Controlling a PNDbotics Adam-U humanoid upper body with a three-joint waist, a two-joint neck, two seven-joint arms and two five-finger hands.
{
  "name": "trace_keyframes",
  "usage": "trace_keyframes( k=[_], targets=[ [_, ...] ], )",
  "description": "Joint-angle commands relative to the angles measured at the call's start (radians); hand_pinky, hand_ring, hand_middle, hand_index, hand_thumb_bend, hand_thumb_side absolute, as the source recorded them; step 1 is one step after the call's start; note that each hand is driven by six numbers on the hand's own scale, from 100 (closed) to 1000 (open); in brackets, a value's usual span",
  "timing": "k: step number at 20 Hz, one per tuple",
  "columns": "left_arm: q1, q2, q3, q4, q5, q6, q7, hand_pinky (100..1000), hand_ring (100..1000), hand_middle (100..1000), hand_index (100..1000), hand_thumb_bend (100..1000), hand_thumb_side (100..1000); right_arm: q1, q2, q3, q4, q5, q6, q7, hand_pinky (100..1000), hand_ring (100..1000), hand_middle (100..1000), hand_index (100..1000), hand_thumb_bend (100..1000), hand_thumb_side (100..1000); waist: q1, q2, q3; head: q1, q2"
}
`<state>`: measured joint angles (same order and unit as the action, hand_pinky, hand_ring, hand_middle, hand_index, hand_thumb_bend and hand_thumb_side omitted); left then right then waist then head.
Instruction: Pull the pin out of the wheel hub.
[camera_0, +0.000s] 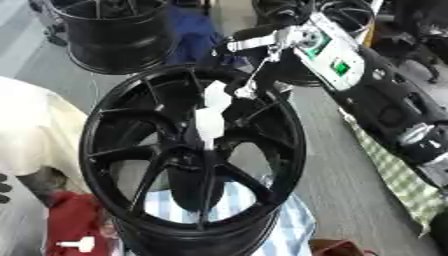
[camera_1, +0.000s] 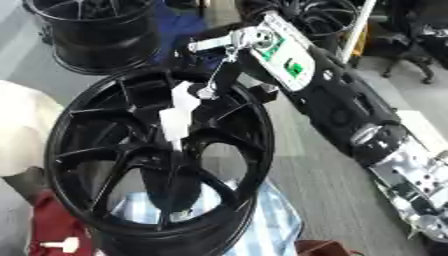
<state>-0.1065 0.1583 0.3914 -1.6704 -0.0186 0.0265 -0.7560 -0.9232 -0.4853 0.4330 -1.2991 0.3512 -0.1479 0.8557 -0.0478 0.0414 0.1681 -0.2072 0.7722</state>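
A black spoked wheel hub (camera_0: 114, 150) stands tilted in the middle of the left eye view, on a blue-and-white striped cloth (camera_0: 293, 227). A white pin (camera_0: 210, 122) sticks up from the hub's centre, leaning toward the upper right. My right arm comes in from the right edge and slants down over the hub's far rim. Its dark right hand (camera_1: 229, 82) sits at the pin's upper end, fingers curled about it. The fingertips blend into the black spokes. My left hand shows in neither view.
Two more black wheels stand behind, one at the back left (camera_0: 114, 30) and one at the back right (camera_0: 346, 15). A green checked cloth (camera_0: 407, 187) lies at the right. At the lower left, red cloth (camera_0: 70, 225) carries a small white piece (camera_0: 77, 244), beside cream fabric (camera_0: 35, 130).
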Motion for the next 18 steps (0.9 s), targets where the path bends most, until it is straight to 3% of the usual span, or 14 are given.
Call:
trace_keyframes(
  k=[1, 18],
  targets=[
    [-0.016, 0.016, -0.004, -0.017, 0.003, 0.000, -0.004, 637, 664, 638, 829, 100, 723, -0.016, -0.015, -0.004, -0.021, 0.018, -0.002, 0.015, 828, 893, 900, 947, 121, 100, 0.004, -0.006, 0.003, -0.006, -0.005],
    [-0.027, 0.017, -0.005, -0.019, 0.008, -0.004, -0.008, 638, 666, 638, 830, 100, 722, -0.006, 0.001, -0.006, 0.003, 0.128, -0.041, 0.023, 859, 920, 899, 938, 100, 100, 0.006, 0.005, 0.014, -0.019, -0.014]
  ],
)
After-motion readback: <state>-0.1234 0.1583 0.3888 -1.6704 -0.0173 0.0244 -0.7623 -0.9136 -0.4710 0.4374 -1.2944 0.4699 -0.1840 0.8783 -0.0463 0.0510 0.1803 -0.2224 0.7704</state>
